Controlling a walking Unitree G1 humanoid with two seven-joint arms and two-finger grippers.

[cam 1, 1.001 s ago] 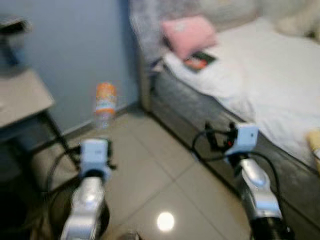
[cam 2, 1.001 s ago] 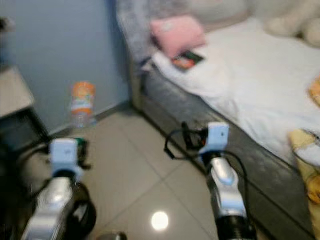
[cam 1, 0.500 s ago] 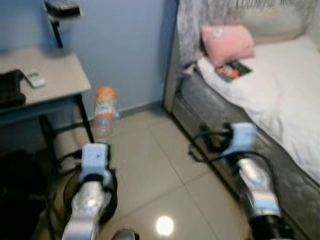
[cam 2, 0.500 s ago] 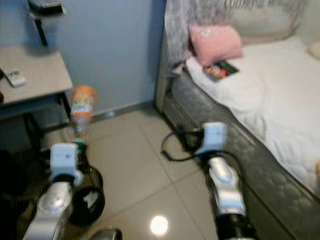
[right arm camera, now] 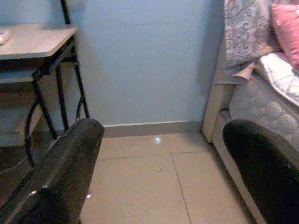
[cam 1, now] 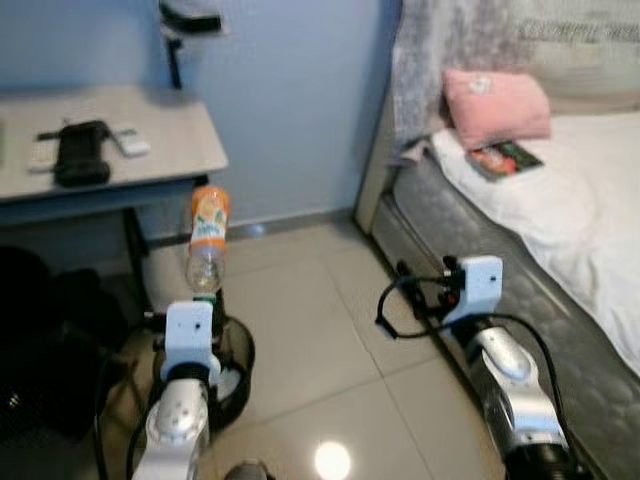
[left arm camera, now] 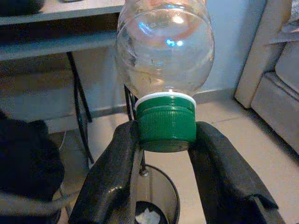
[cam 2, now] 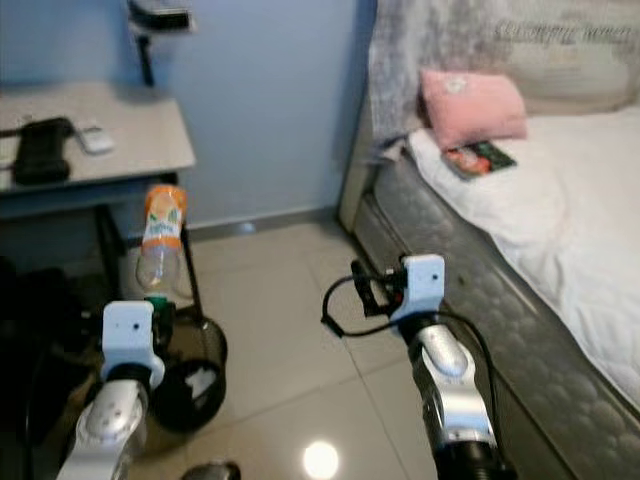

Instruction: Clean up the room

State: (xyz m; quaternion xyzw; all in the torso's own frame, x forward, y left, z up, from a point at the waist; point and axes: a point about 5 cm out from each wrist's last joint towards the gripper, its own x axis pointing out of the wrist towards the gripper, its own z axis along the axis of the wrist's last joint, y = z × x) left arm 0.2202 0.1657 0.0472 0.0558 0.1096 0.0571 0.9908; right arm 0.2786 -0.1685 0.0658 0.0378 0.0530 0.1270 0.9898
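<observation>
Camera swung left; left hand [left arm camera: 166, 140] grips bottle [cam 1: 207, 238] by cap, base up

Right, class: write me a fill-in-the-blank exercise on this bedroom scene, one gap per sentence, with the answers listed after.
1. The left hand grips the bottle by its green ____.
2. The bottle hangs above a black ____ on the floor.
3. The right hand is open and holds ____.
4. On the bed, a book lies beside a ____ pillow.

Missing words: cap; bin; nothing; pink
</observation>
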